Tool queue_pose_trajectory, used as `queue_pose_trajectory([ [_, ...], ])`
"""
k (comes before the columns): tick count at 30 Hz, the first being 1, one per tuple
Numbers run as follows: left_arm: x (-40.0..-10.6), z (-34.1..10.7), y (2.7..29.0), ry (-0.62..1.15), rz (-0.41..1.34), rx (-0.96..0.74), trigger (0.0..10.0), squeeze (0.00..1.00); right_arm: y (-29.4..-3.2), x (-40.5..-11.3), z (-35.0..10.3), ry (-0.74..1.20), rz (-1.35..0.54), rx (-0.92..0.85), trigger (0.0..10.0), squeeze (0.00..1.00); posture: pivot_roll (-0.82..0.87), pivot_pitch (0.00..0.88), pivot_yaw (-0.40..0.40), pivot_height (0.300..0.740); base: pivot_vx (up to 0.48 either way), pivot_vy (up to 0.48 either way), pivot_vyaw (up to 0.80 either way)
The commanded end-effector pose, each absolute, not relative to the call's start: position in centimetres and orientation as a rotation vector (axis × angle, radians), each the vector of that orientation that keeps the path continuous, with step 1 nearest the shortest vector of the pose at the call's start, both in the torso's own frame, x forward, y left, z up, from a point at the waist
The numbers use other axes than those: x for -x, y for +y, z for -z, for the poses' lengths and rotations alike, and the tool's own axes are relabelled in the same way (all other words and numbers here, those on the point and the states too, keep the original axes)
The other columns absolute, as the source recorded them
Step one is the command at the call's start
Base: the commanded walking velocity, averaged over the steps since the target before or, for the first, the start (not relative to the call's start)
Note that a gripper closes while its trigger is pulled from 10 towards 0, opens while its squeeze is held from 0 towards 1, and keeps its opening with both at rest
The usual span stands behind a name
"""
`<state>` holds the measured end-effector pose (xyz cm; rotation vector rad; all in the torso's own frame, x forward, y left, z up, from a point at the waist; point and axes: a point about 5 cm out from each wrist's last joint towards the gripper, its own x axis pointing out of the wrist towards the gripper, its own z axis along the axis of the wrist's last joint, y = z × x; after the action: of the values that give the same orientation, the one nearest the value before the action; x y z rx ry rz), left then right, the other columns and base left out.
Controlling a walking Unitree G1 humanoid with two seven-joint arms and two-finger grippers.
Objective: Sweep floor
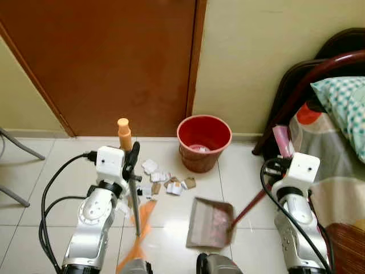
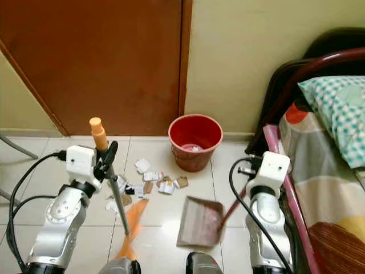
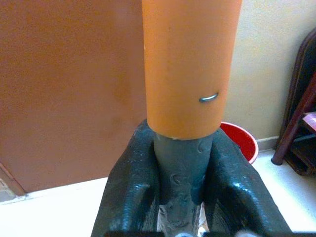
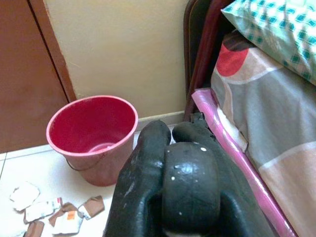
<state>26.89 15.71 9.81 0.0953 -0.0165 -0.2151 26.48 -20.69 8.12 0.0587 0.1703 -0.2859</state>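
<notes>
Broom [image 1: 136, 201] gripped by left tool [image 3: 180, 163] | dustpan [image 1: 210, 222] handle clamped in right tool [image 4: 170, 163] | paper scraps [image 1: 165, 181] before red bucket [image 1: 203, 141]

The left gripper [image 2: 108, 157] at centre left is gripping the broom [image 2: 117, 197]. The dustpan [image 2: 197, 222] is lying at lower centre. Paper scraps [image 2: 154, 181] are lying below the red bucket [image 2: 195, 141].

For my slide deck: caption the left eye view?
Left pincer holds broom, right holds dustpan; paper scraps before red bucket.
</notes>
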Motion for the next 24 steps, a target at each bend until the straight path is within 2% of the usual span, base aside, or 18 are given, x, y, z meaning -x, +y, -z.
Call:
queue_pose_trajectory([
  [1,-27.6,-12.3,15.4,-0.122,0.224,-0.150,10.0,0.00,-21.0,-27.0,-8.7,0.156,0.289,-0.051,10.0,0.00,-0.05,0.143,-0.012,0.740,0.000,0.000,0.00],
  [24,-31.8,-16.5,10.2,-0.288,0.353,-0.113,10.0,0.00,-23.7,-26.7,-7.5,0.265,0.437,0.107,10.0,0.00,-0.07,0.137,-0.031,0.740,0.000,0.000,0.00],
])
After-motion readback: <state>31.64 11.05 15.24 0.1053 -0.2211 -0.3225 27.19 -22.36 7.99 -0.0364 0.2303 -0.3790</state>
